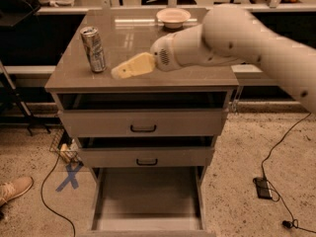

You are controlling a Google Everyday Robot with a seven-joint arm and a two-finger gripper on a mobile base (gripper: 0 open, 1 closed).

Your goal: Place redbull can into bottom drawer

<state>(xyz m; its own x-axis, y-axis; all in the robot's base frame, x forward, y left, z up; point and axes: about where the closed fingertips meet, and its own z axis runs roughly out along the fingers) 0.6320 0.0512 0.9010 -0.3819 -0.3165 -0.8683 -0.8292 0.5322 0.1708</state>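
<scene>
One slim, tall silver metal drink can (94,49) with dark bluish markings stands upright on the grey-brown worktop (133,33) of the cabinet. It is in the upper left of the frame, near the worktop's left edge. The robot's cream-coloured hand (119,72) hangs low over the worktop just right of the can. Its tip points toward the can's lower part, close to it but apart from it. Whether the hand is wide or narrow cannot be told. The white arm (237,33) reaches in from the upper right. A shallow cream bowl (173,17) sits at the back of the worktop, top centre. Below, the shallow grey top drawer (98,125) and middle drawer (108,158) carry black bar handles. The deep grey bottom drawer (148,196), lower centre, is pulled well out.
</scene>
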